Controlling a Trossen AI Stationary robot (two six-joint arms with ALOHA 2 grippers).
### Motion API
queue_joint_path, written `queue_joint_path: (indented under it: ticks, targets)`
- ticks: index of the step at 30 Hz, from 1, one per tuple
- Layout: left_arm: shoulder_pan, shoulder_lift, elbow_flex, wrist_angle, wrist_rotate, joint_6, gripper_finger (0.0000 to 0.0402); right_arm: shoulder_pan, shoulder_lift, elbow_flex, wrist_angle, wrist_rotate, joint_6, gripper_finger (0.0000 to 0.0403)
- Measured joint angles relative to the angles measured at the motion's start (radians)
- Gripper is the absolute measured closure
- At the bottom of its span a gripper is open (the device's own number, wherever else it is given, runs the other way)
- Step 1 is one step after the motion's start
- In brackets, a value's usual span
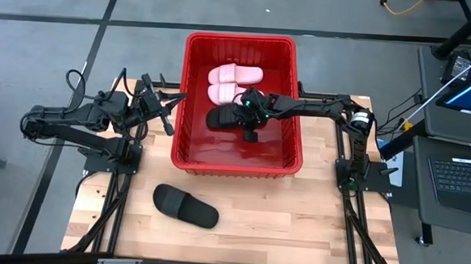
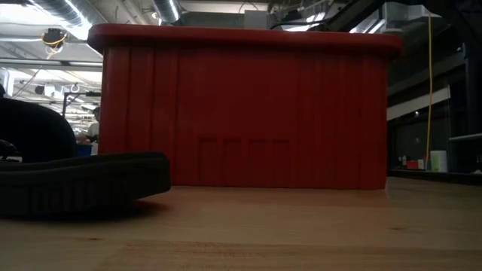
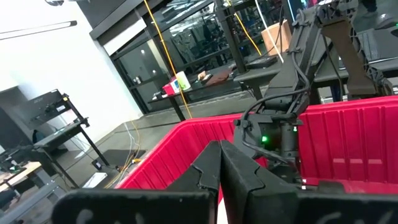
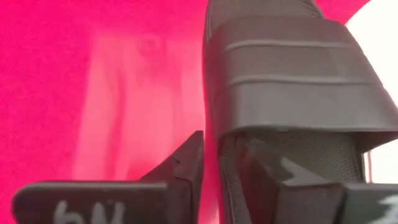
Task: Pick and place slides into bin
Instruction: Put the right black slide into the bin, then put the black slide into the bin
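Right gripper [image 1: 249,126] inside the tall red plastic crate [image 1: 190,97], fingers straddling a black open-toe slide sandal's [image 4: 292,93] edge beside two pale pink ones [image 1: 234,82]; likely light, flexible, best pinched at strap; left gripper [image 3: 219,171] clenched, idle.

High view: straight down over the table [image 1: 295,224].
Low view: table-level, close to the bin [image 2: 245,105].
Wrist views: both face the bin; the right is closest.

Bin [image 1: 295,143]: tall walls, you enter only from above | inside: right pincer [image 1: 250,125], black slide [image 1: 220,117] and pink slides [image 1: 234,82] crowd the far half | near half bare | counter [image 1: 311,225]: open around the lone black slide [image 1: 185,205].
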Motion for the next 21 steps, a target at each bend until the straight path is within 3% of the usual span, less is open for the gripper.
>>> queue_joint_path:
  ticks: [6,9,21]
  targets:
    - [0.0,0.0,0.0,0.0,0.0,0.0,0.0399,0.0,0.0,0.0,0.0,-0.006,0.122,0.0272]
    - [0.0,0.0,0.0,0.0,0.0,0.0,0.04,0.0,0.0,0.002,-0.003,-0.063,0.176,0.0263]
    - [0.0,0.0,0.0,0.0,0.0,-0.001,0.0399,0.0,-0.003,0.158,-0.165,-0.09,0.167,0.0258]
